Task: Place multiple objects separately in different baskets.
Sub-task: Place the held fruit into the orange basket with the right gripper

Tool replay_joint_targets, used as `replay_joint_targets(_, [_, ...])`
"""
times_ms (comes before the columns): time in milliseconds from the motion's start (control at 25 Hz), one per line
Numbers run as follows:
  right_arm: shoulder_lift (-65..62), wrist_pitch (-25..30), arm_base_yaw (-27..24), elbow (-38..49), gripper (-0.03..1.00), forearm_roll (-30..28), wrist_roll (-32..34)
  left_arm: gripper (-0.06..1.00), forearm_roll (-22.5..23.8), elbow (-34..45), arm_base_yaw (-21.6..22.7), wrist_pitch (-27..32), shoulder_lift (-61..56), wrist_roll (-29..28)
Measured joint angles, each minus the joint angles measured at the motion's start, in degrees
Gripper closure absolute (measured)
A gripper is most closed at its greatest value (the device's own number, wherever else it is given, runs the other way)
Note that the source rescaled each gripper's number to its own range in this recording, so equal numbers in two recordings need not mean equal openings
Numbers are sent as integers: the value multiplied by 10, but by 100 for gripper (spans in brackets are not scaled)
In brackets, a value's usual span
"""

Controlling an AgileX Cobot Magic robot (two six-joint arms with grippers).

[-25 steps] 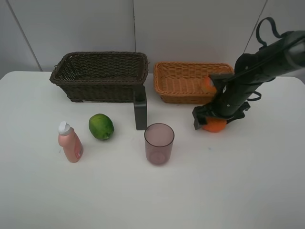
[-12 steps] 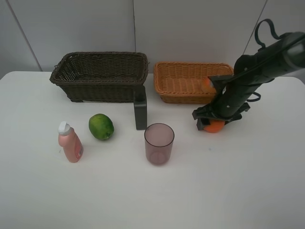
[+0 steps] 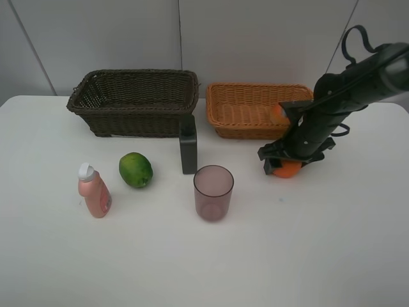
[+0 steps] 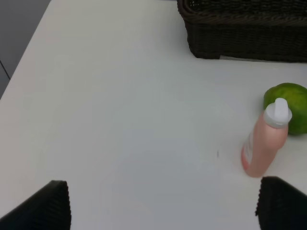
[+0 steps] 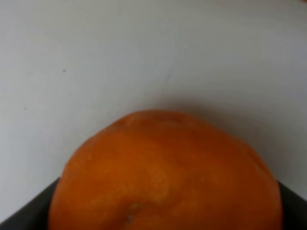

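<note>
My right gripper (image 3: 284, 160) is down on the table in front of the light tan basket (image 3: 255, 86) and shut on the orange (image 3: 288, 169). The orange (image 5: 165, 172) fills the space between its dark fingers (image 5: 24, 213). A red-orange peach-like fruit (image 3: 279, 113) shows at the tan basket's right end, partly behind the arm. My left gripper (image 4: 163, 206) is open over bare table, with the pink bottle (image 4: 264, 143) and the green fruit (image 4: 292, 100) off to one side. The dark brown basket (image 3: 134, 73) looks empty.
The pink bottle (image 3: 94, 192) and green fruit (image 3: 135, 169) stand at front left. A dark green bottle (image 3: 188, 147) stands upright between the baskets. Just in front of it is the purple cup (image 3: 213, 192). White table (image 3: 319, 256) stretches forward.
The right gripper's jaws closed in on the orange, which now is more covered by the fingers. Nothing else moved.
</note>
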Motion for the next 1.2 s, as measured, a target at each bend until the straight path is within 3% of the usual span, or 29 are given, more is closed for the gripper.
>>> replay_joint_targets(560, [-4, 12, 0, 0, 33, -1, 0, -6, 0, 0, 0, 0, 0, 0])
replay_joint_targets(1200, [-106, 53, 0, -5, 33, -16, 0, -6, 0, 0, 0, 0, 0, 0])
